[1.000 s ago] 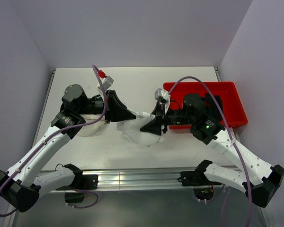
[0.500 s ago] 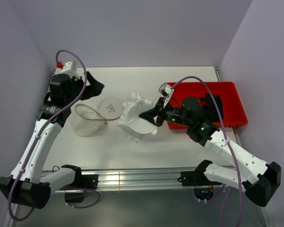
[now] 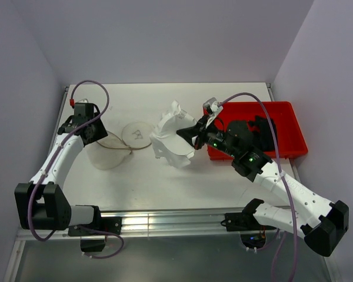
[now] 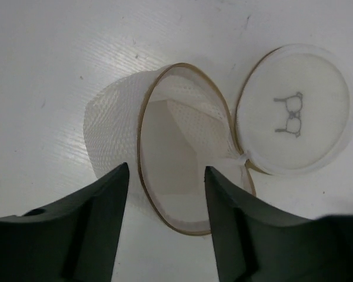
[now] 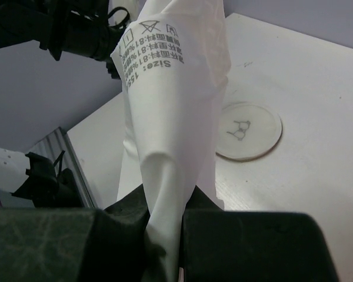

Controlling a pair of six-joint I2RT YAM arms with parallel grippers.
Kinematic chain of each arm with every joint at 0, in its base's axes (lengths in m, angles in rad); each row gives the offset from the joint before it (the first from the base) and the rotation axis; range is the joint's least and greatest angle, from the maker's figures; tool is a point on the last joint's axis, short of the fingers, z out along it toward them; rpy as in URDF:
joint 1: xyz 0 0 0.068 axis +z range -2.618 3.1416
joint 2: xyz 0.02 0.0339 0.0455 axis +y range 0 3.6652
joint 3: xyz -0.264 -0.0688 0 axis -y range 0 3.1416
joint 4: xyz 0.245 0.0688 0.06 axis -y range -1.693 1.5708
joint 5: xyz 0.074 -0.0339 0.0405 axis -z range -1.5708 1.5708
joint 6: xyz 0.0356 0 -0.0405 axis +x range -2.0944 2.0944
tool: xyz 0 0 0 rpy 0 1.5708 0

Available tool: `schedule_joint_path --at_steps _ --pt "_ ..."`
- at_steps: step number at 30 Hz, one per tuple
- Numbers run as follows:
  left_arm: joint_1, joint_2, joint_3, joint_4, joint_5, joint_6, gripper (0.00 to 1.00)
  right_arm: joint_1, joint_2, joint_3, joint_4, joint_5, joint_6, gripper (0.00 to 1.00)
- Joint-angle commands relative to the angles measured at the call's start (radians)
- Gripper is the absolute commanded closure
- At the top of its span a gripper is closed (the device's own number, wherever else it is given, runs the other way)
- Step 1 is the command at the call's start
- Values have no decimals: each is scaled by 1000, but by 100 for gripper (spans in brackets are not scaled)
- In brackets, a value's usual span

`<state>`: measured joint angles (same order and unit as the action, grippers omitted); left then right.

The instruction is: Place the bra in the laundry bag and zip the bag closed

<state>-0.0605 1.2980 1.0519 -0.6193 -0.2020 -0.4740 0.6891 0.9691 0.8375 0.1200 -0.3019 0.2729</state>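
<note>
The right wrist view shows the right gripper [image 5: 165, 229] clamped on the bra [image 5: 176, 100] (label legible). My left gripper [image 4: 166, 171], pulled back since earlier, hangs spread over the open laundry bag [image 4: 115, 132], mid-frame.

On my right wrist feed, the right gripper [image 5: 165, 218] has its dark fingers [image 5: 241, 247] closed on a fold of the white bra [image 5: 176, 100], which rises up the middle of the frame. Printed care text starting "Size: 75" [image 5: 150, 56] runs across the fabric. Behind it, the laundry bag's round lid [image 5: 248, 130] lies flat on the white table [image 5: 306, 82], black mark up. The left arm [image 5: 59, 26] shows dark at top left.
</note>
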Motion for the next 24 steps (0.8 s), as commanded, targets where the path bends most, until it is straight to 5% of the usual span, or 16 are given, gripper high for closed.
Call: schedule_joint_path --at_steps 1,3,4,5,16,24 --pt "2 9 -19 10 -48 35 46 -10 8 17 78 29 8 100" --pt "1 27 -21 32 -19 35 63 -11 19 21 92 18 15 100" --pt "-4 30 -21 41 4 32 90 -11 23 23 99 17 25 100" --pt "-10 32 -20 50 42 31 99 -11 35 31 110 17 32 100" --pt "-282 -146 -30 340 459 -49 100 -13 4 110 89 96 38 100" --pt "-282 -321 -318 504 440 -176 100 -13 -17 163 79 64 -15 100"
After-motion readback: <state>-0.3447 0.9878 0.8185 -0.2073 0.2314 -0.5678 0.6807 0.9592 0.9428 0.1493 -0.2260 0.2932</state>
